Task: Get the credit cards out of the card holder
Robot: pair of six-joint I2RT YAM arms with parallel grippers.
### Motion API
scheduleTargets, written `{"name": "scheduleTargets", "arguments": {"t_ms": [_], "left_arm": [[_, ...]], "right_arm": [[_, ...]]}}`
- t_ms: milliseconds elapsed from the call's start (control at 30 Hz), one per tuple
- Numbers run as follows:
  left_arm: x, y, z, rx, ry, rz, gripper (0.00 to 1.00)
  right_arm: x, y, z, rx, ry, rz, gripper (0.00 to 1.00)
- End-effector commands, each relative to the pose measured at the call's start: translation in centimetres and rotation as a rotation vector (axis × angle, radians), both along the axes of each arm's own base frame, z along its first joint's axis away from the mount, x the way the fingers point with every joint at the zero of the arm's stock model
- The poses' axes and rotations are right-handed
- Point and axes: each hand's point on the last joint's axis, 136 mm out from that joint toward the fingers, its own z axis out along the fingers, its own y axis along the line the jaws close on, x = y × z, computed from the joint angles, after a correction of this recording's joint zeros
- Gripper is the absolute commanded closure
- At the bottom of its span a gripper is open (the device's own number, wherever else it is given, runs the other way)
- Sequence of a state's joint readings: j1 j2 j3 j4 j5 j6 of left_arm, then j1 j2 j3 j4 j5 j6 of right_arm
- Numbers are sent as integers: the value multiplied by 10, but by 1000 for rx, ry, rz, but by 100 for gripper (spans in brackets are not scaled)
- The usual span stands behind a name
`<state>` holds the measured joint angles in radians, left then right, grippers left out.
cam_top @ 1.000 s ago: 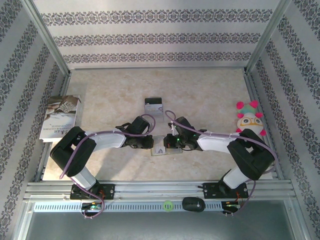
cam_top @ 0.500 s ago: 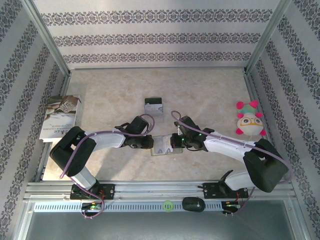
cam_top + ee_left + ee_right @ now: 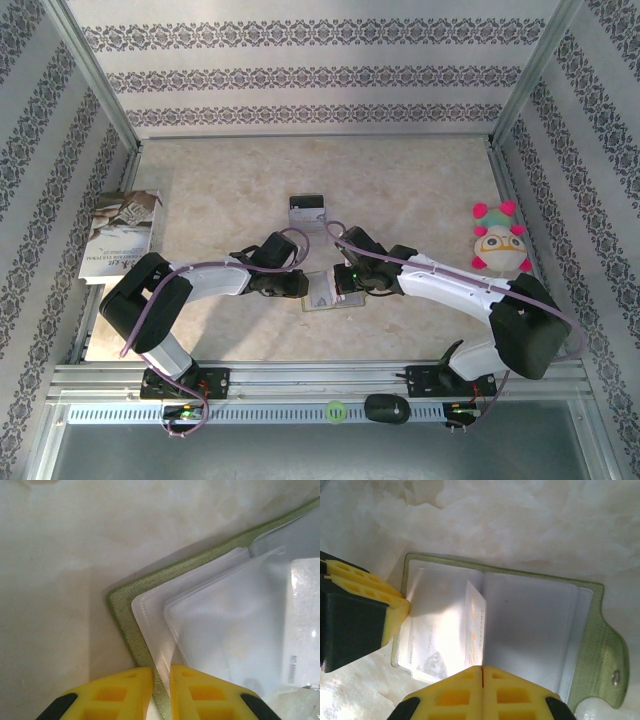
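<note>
Bearing all, table (image 3: 420, 180): pale marbled top.
Booklet (image 3: 120, 235): at the left edge.
Plush toy (image 3: 498, 240): at the right edge.
Left tool (image 3: 161, 672): fingers nearly together, pinching card holder (image 3: 124, 625) by its edge.
Right tool (image 3: 482, 669): fingers pressed together above card holder's near edge.
Card holder: open, centre, between both tools.
Small box (image 3: 306, 213): beyond card holder.

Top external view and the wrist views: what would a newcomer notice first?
The olive card holder lies open mid-table. The left gripper pinches its edge; the right gripper, shut, meets a credit card sticking up from a clear pocket. A pink-tufted plush toy sits at the far right.
</note>
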<state>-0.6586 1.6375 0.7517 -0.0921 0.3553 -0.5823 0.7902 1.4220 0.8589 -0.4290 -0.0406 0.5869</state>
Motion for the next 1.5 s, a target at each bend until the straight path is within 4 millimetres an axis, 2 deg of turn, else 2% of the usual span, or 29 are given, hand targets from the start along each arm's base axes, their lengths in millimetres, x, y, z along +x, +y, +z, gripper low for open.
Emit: {"name": "scheduleTargets", "arguments": {"t_ms": [0, 233, 467, 600, 700, 867, 1233, 1333, 1467], "left_arm": [[-2, 16, -28, 74, 21, 12, 81], [3, 24, -19, 65, -4, 50, 79], [8, 35, -9, 55, -27, 87, 76], [12, 35, 4, 29, -60, 108, 66], [15, 36, 21, 9, -103, 122, 58], [16, 39, 42, -4, -154, 123, 52], [6, 45, 34, -11, -136, 133, 52], [4, 44, 31, -11, -129, 131, 52], [4, 44, 29, -11, -122, 130, 52]], "right_arm": [[0, -9, 4, -69, -16, 11, 100], [-2, -3, 2, -65, -1, 21, 100], [-1, -1, 22, -40, -26, 22, 100], [-3, -1, 28, -32, -29, 24, 100], [-4, -1, 23, -41, -17, 22, 100], [-2, 11, 14, -22, -3, 31, 100], [-7, 26, -14, -44, 54, 62, 100], [-8, 32, -17, -6, 60, 63, 92], [-10, 36, -20, 18, 74, 67, 88]]}}
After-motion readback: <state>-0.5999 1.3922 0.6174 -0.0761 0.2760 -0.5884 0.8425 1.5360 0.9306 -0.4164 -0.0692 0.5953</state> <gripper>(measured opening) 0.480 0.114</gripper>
